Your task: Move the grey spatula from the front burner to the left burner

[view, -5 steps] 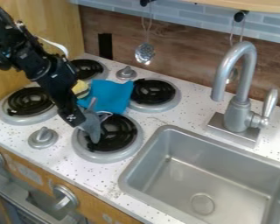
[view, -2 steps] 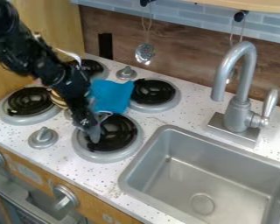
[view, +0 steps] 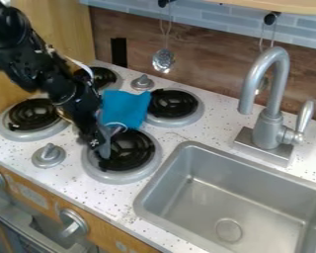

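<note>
Blue cloth [view: 126,107] could snag if the gripper [view: 102,147], whose grip we cannot tell, sweeps across the nearest burner's [view: 121,177] left edge.

"What's hanging along the back?"

"A silvery spoon with holes [view: 163,61] is dangling from a black hook [view: 163,3] in front of the brown panel [view: 200,64], and blue-grey tiles [view: 207,22] are running above that."

"And to the right?"

"A grey faucet [view: 269,128] is curving up behind the sink [view: 253,195], and its lever [view: 305,116] is pointing upward. A round drain [view: 228,231] is showing in the sink's floor."

"What's the left side holding?"

"A black-coiled burner [view: 32,114] is sitting near a grey stove knob [view: 48,154]. Along the front, a bigger oven knob [view: 73,222] is sticking out below the speckled counter [view: 71,185]."
</note>
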`<action>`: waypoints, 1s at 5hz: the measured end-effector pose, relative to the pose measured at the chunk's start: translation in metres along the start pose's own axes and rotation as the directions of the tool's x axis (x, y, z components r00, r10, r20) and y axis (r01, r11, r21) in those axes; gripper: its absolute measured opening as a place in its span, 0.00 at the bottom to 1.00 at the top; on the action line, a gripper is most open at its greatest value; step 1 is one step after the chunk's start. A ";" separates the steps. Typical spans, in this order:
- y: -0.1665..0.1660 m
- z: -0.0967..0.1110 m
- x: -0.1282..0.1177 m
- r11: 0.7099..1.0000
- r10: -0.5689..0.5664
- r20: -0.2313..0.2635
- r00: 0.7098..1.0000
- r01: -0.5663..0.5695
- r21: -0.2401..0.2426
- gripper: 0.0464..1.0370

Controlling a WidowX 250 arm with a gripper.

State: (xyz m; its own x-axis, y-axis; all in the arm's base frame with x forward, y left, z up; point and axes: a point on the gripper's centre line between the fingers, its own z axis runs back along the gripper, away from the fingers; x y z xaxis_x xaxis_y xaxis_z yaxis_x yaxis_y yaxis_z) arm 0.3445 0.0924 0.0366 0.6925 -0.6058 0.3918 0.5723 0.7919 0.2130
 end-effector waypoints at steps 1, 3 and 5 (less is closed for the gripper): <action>0.000 -0.005 -0.003 1.000 -0.004 -0.015 1.000 0.004 0.008 0.60; 0.005 0.007 -0.008 1.000 -0.029 0.017 0.999 0.029 0.009 0.55; 0.040 0.070 -0.005 0.993 0.022 0.152 0.988 -0.039 0.110 0.37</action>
State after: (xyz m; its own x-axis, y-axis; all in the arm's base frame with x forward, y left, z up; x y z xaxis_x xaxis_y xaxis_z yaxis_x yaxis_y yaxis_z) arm 0.3332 0.1329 0.1055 0.6305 -0.5693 0.5276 0.4930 0.8188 0.2943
